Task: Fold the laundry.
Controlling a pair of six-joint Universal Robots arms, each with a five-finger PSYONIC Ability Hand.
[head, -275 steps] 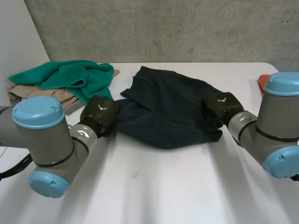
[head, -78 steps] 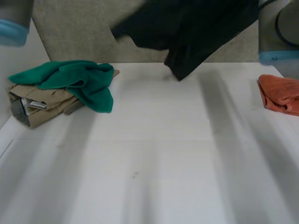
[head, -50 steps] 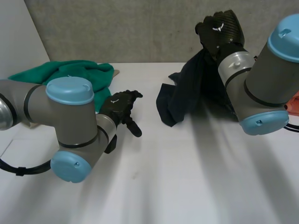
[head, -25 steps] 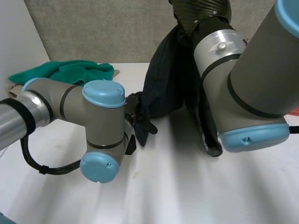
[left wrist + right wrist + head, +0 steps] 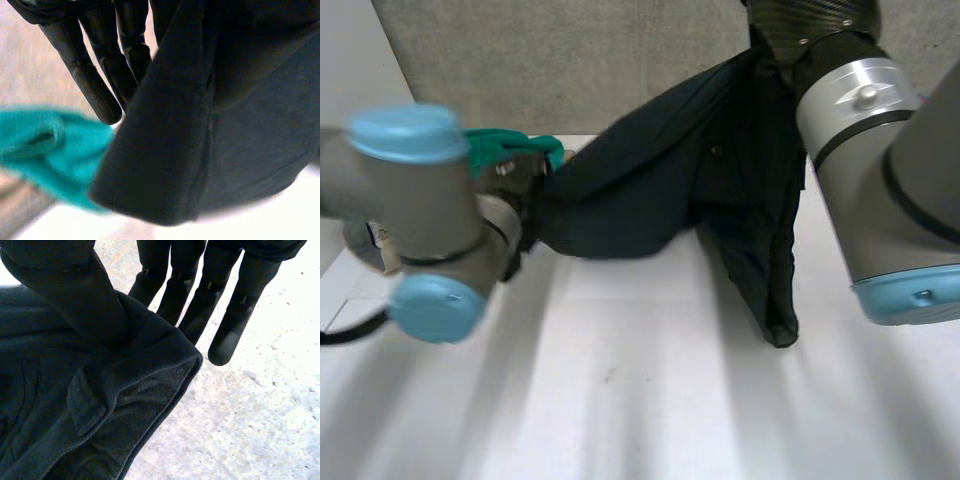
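Note:
A dark navy garment (image 5: 660,190) hangs in the air above the white table (image 5: 620,400), stretched between both hands. High at the back, my right hand (image 5: 810,15) holds its top edge. In the right wrist view my thumb (image 5: 65,290) pinches a folded hem (image 5: 125,400) against straight fingers (image 5: 230,315). My left hand (image 5: 525,175) grips the garment's lower left end, close to the green cloth. In the left wrist view the dark cloth (image 5: 200,125) wraps along the fingers (image 5: 95,65). One loose part (image 5: 775,300) dangles down to the table.
A crumpled green cloth (image 5: 505,145) lies at the table's back left, just behind my left hand, and it also appears past the fingertips (image 5: 45,150). A grey wall (image 5: 570,60) stands behind the table.
My left hand has closed on the garment's lower end and swung left with it, spreading the cloth out. The right hand has risen high, holding the top edge.

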